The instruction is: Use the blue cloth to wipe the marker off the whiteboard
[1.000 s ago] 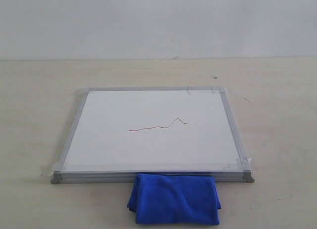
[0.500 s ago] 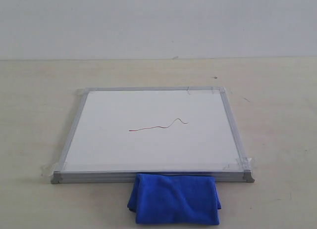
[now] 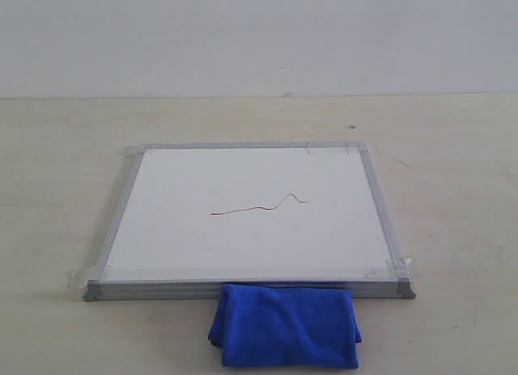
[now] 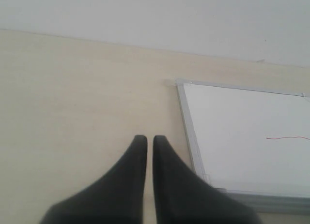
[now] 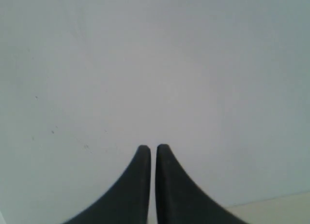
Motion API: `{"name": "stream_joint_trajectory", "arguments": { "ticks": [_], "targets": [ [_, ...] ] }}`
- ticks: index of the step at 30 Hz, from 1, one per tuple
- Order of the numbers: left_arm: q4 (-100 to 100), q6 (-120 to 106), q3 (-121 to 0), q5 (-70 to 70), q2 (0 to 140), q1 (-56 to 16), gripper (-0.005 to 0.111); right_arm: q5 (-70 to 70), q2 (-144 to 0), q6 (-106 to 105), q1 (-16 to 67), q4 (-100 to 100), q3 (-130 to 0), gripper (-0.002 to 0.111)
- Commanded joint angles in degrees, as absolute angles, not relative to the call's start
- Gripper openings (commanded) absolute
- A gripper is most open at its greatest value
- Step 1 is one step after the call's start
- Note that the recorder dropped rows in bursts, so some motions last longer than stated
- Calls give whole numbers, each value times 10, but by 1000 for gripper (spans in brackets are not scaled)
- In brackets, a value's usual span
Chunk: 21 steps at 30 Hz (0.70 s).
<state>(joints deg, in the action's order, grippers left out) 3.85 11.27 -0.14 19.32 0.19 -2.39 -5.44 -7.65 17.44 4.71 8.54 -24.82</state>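
Observation:
The whiteboard (image 3: 251, 253) lies flat on the beige table, silver-framed, with tape at its corners. A thin wavy red-brown marker line (image 3: 259, 206) crosses its middle. The folded blue cloth (image 3: 285, 325) lies against the board's near edge, right of centre. No arm shows in the exterior view. My left gripper (image 4: 149, 138) is shut and empty over bare table beside the whiteboard (image 4: 232, 132), where one end of the marker line (image 4: 286, 137) shows. My right gripper (image 5: 153, 147) is shut and empty, facing a pale wall; board and cloth are out of that view.
Beige tabletop (image 3: 57, 189) surrounds the board on all sides, ending at a white wall (image 3: 259, 35) behind. A strip of table (image 5: 281, 207) shows at the corner of the right wrist view.

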Motion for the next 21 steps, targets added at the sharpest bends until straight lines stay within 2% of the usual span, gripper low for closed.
{"name": "stream_joint_trajectory", "arguments": {
  "ticks": [1,7,10,11,13,16,19,21],
  "targets": [
    [37,118,0,189,0,-23,4,-166,-202,3,46,89,-345,0],
    [37,118,0,189,0,-23,4,-346,-395,-323,47,252,-435,0],
    [37,118,0,189,0,-23,4,-427,-524,-573,88,397,-447,0],
    [37,118,0,189,0,-23,4,-436,-549,-597,100,399,-447,1],
    [37,118,0,189,0,-23,4,-457,-616,-636,134,399,-447,12],
    [37,118,0,189,0,-23,4,-460,-691,-712,190,399,-447,51],
    [37,118,0,189,0,-23,4,-448,-730,-740,227,399,-447,66],
    [37,118,0,189,0,-23,4,-428,-763,-761,256,399,-447,66]
  ]
}}
